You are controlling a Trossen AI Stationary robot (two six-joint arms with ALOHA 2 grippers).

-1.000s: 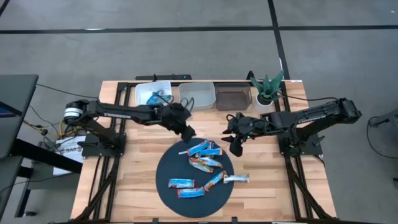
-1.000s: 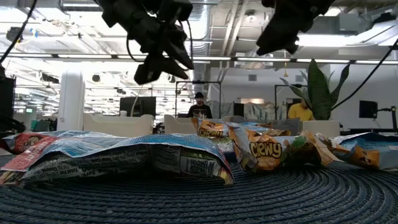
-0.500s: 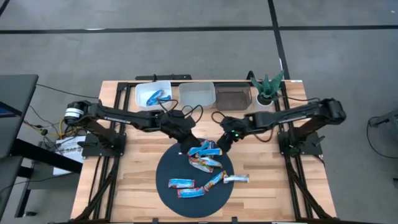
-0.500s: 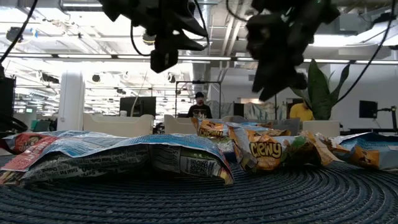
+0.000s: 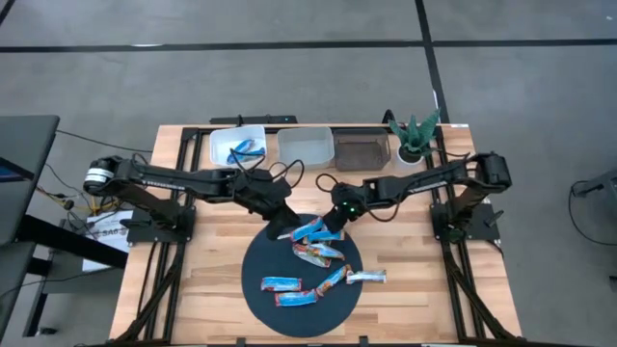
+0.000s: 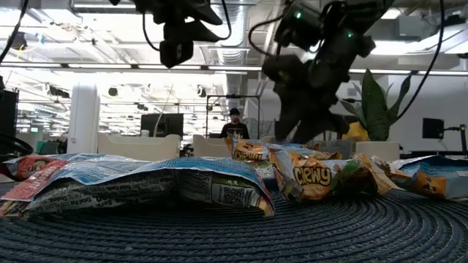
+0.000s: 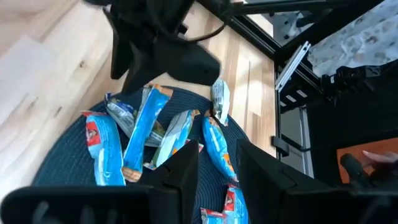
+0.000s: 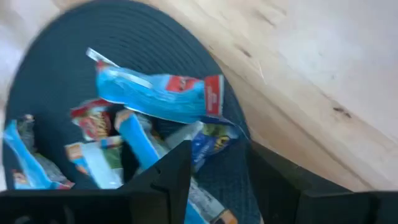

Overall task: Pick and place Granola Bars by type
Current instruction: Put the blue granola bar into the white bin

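Above the dark round mat (image 5: pixel 258 262), the right end effector (image 5: pixel 333 220), fingers apart, hangs over the Granola Bars (image 5: pixel 318 231); the left end effector (image 5: pixel 280 213), also apart, hovers beside them.

I count about seven Granola Bars (image 5: pixel 318 231) on the one round dark mat (image 5: pixel 258 284) in the lower middle of the high view, though the overlapping cluster makes the exact number hard to tell. At least two more blue bars lie in the white bin (image 5: pixel 220 141) at upper left centre. There are three bins along the top edge: white, clear (image 5: pixel 306 147) and dark (image 5: pixel 362 152). One potted plant (image 5: pixel 414 136) stands at upper right.
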